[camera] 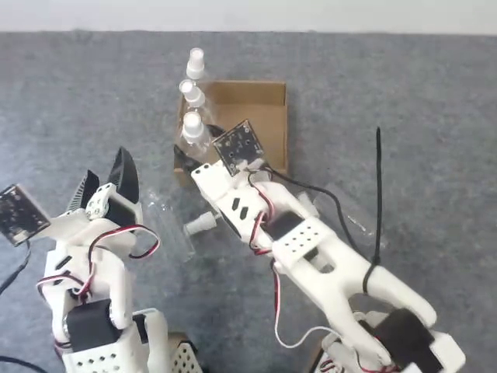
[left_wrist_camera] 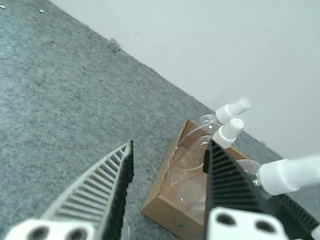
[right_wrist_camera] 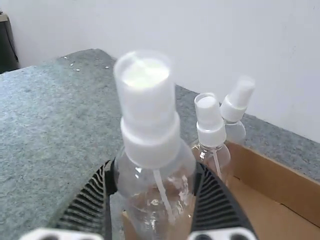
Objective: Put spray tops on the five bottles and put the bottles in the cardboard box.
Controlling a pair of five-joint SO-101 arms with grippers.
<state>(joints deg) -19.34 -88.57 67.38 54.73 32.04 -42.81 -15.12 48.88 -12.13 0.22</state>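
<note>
Cardboard box (camera: 264,116) holds two capped spray bottles (camera: 192,93). Right gripper (camera: 192,155) clamps a third capped bottle (camera: 192,128) at its corner. Left gripper (camera: 106,167) gapes, empty. Seemingly two uncapped bottles (camera: 167,224) and a loose spray top (camera: 200,224) lie on the carpet (camera: 404,93).

The brown box (camera: 260,116) lies open, and two clear bottles (camera: 194,66) with white spray tops stand upright along its left wall, one behind the other. A third bottle (right_wrist_camera: 155,195), also topped in white, stands upright at the box's near left corner, clamped in my right gripper (right_wrist_camera: 154,172); I cannot tell whether its base touches the box floor. In front of the box a loose top (camera: 200,225) lies on its side just beside a topless bottle (camera: 172,229) lying flat.
</note>
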